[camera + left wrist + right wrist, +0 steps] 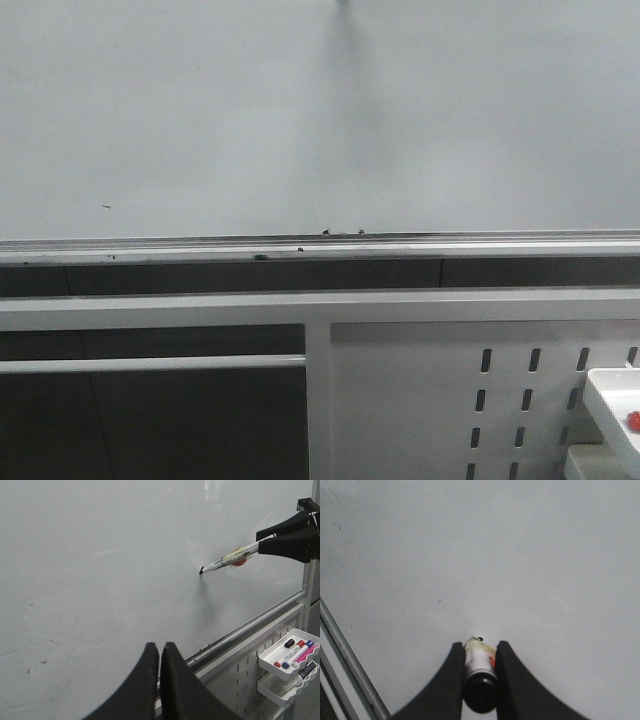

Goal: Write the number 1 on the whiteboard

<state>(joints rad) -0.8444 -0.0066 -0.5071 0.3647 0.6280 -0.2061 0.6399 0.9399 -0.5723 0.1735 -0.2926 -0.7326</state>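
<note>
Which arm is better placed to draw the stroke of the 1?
The right. The right gripper holds the marker with its tip at the whiteboard. The left gripper is shut, empty and low. No stroke shows.

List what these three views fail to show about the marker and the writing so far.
- Front view: the white-barrelled marker and both arms lie beyond the top edge.
- Right wrist view: right gripper fingers hide the marker tip.
- Left wrist view: tip contact with the pale whiteboard is too small to confirm.
</note>
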